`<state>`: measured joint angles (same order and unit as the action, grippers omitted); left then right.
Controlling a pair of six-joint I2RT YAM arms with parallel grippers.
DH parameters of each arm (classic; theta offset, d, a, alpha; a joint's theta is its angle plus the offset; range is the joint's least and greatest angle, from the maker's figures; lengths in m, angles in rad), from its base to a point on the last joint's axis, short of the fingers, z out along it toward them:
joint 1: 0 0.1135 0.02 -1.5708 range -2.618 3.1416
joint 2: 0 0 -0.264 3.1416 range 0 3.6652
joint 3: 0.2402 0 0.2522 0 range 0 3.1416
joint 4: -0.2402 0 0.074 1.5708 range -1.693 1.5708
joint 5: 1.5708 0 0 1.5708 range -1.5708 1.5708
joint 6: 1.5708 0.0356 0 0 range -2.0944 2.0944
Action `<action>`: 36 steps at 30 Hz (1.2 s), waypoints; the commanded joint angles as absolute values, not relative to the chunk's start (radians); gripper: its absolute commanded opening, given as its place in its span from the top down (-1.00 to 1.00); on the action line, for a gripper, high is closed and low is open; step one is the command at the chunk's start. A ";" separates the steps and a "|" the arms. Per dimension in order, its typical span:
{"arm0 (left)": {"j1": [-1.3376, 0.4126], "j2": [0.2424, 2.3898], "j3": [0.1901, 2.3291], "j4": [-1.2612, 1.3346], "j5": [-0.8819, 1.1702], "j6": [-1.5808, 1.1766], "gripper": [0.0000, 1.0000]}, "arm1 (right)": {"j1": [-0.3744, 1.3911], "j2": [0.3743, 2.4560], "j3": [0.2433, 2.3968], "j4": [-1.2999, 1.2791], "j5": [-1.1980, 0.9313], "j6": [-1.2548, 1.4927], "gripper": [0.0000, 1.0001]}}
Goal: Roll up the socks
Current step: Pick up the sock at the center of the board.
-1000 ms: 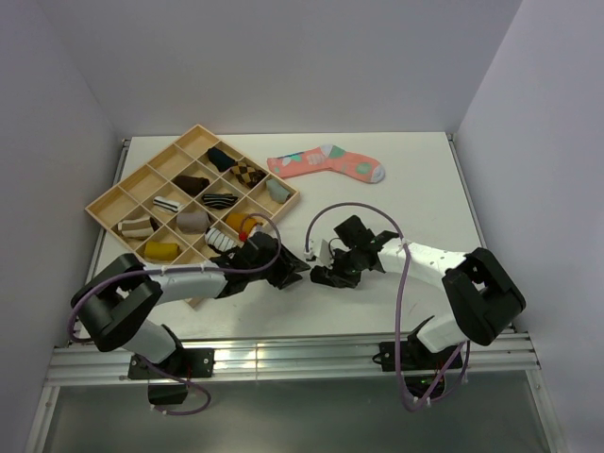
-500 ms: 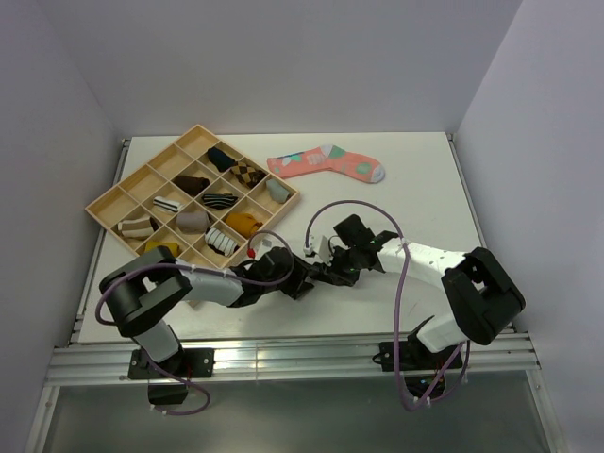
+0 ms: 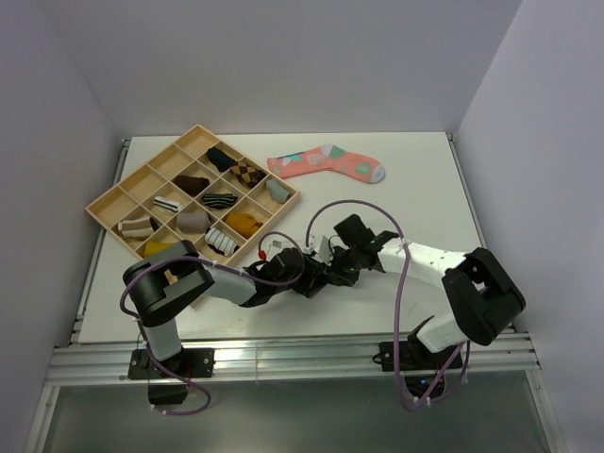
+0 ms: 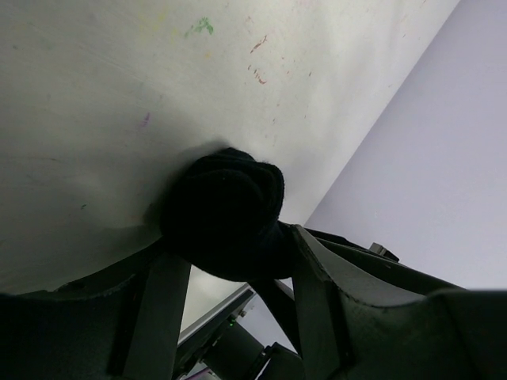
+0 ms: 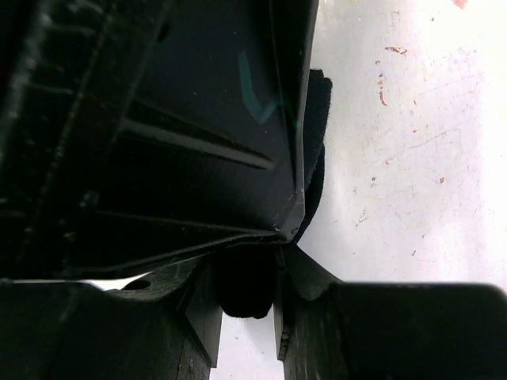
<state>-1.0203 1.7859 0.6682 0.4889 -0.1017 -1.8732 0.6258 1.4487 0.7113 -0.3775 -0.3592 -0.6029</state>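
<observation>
**Left arm swings across to meet the right**

Leaving the tray (image 3: 111, 204), the left end effector (image 3: 304, 280) has travelled right along the near side of the bench (image 3: 415, 179). It now sits nose to nose with the right end effector (image 3: 332, 272), which has hardly shifted. Between them the black sock (image 4: 226, 214) is bunched into a tight ball resting on the bench. The left fingers (image 4: 317, 317) are closing around its sides, and the right pair pinches a fold from the opposite end. To finish the roll well, one side should probably keep its hold while the other tucks the cuff over slowly, so the ball doesn't spring open. The white bench is lightly flecked with coloured marks (image 4: 202, 26), and plain pale walls (image 3: 283, 57) close in on three sides.
</observation>
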 commanded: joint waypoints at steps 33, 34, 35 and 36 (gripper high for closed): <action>-0.947 1.735 0.695 0.360 -0.127 -1.547 1.00 | 0.595 1.273 0.747 -0.515 -0.394 -0.672 -0.34; -0.919 1.721 0.690 0.362 -0.109 -1.516 1.00 | 0.586 1.258 0.753 -0.518 -0.384 -0.666 -0.34; -0.904 1.688 0.684 0.359 -0.079 -1.485 0.99 | 0.577 1.252 0.759 -0.522 -0.374 -0.663 -0.35; -0.890 1.662 0.675 0.332 -0.081 -1.445 1.00 | 0.556 1.250 0.768 -0.523 -0.364 -0.663 -0.34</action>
<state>-0.9337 1.7470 0.7010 0.3790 -0.1162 -1.6226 0.5941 1.2884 0.7094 -0.4999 -0.3946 -0.6537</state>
